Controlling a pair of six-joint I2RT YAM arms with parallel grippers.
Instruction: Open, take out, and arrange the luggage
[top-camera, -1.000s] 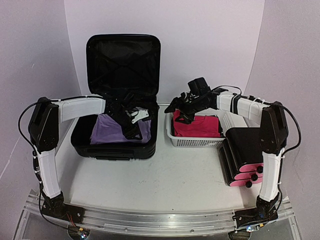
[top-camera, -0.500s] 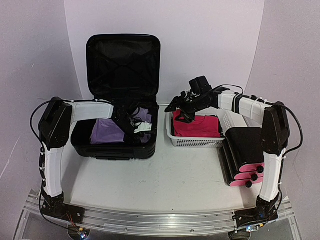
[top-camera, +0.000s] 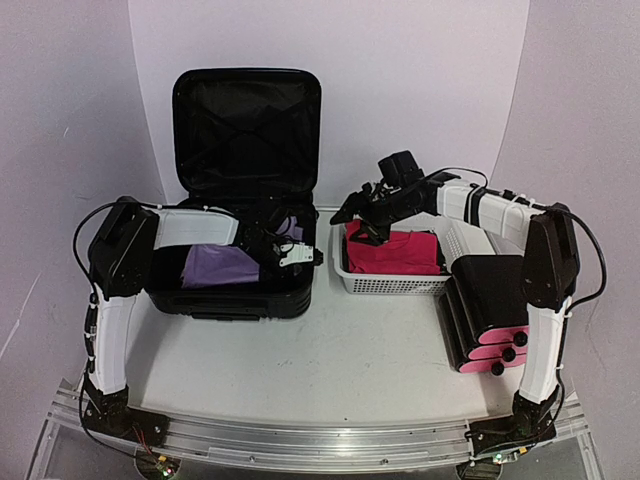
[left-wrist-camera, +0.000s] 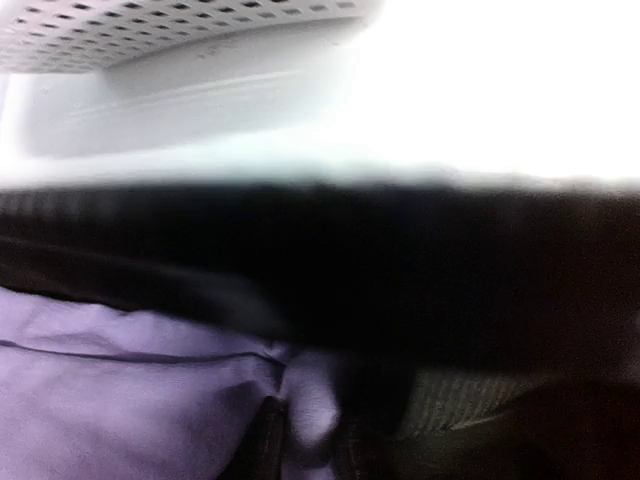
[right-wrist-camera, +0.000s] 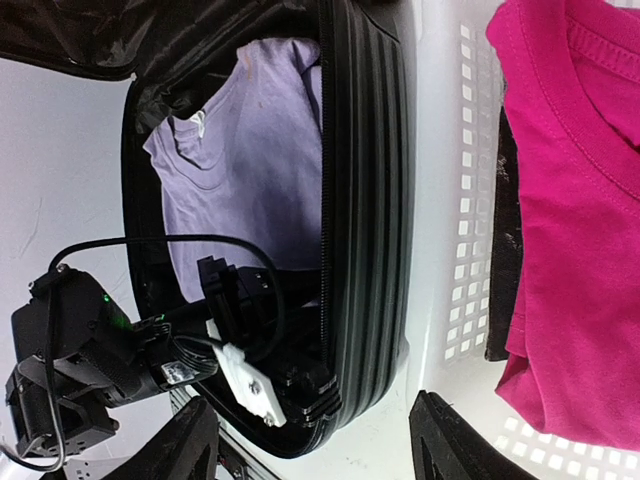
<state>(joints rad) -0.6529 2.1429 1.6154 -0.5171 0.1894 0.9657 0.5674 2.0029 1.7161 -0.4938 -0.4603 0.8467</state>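
The luggage (top-camera: 247, 120) lies open at the back left with its lid upright; its ribbed shell (right-wrist-camera: 365, 200) shows in the right wrist view. A purple shirt (top-camera: 215, 265) lies inside it. My left gripper (top-camera: 290, 252) is down in the luggage's right front corner. In the left wrist view a fold of the purple shirt (left-wrist-camera: 120, 400) bulges between the two dark fingers of the left gripper (left-wrist-camera: 308, 440), which is shut on it. My right gripper (top-camera: 358, 215) hovers open over the left end of the basket, with nothing between the fingers of the right gripper (right-wrist-camera: 320, 445).
A white mesh basket (top-camera: 390, 280) holding a pink shirt (top-camera: 395, 252) stands right of the luggage, with a narrow gap between them. A black box with pink drawer fronts (top-camera: 490, 300) sits at the right beside the right arm.
My left gripper came down into the luggage's right front corner and closed on a fold of the purple shirt. The right gripper stayed over the basket.
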